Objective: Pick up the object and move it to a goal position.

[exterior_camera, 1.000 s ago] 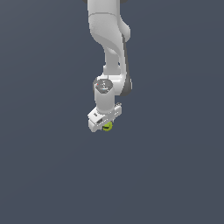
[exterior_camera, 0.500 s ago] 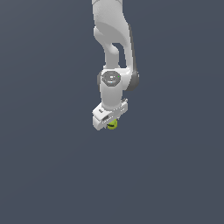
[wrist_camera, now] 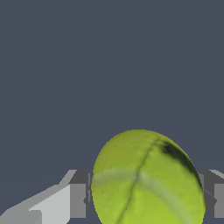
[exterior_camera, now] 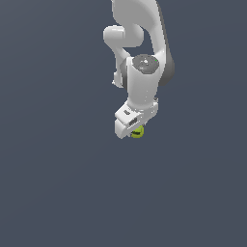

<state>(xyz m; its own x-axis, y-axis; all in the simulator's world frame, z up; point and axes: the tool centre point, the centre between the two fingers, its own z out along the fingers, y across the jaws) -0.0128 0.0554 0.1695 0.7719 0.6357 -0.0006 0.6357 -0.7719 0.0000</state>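
You were in the carry step: the ball [exterior_camera: 138, 132] was already off any surface and seated in the gripper [exterior_camera: 132, 129], so what remained, by judgement, was transport to the goal position and release there. No goal marker was visible in either view (only a plain dark grey background), so you could not read off how far the carry had to run. The next move called for a steady translation with the grip force unchanged, since a smooth round object can roll out of a two-finger pinch if the fingers relax or the wrist jerks. In the wrist view the fingers [wrist_camera: 78, 200] stood on either side of the ball [wrist_camera: 146, 179], each pad pressed against its flank, with the gap between them no wider than the ball itself; the gripper was therefore pinching the ball, neither spread wide nor fully closed. The ball sat between the fingertips, protruding just beyond them, its dark mark turned toward one finger. In the exterior view a good part of it showed beneath the gripper body.
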